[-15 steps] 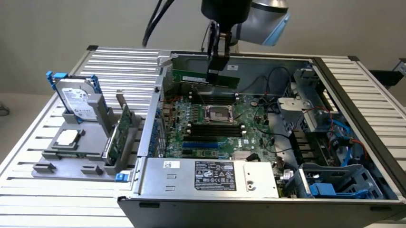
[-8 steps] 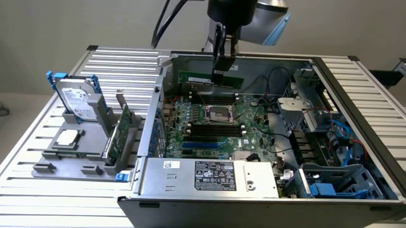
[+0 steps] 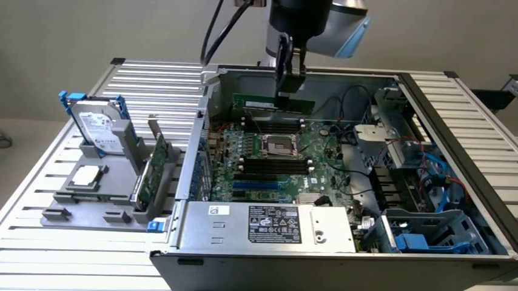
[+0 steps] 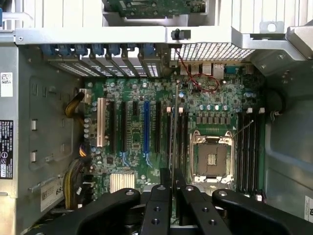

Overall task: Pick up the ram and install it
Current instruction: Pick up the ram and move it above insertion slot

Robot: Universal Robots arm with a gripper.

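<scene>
1 ram (image 3: 273, 104) in jaws

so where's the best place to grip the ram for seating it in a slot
Probably its upper long edge around the middle, from straight above, pinching the two flat faces. The ram is a thin stick standing on edge, so that leaves its lower edge free to face the motherboard. The gripper holds it about that way now.

Open above motherboard (image 3: 275, 163); clear beneath the ram (image 3: 252, 103) in gripper (image 3: 287, 92); hemmed by case wall (image 3: 332, 82), power supply (image 3: 267, 224), drive cage (image 3: 429, 233).
</scene>
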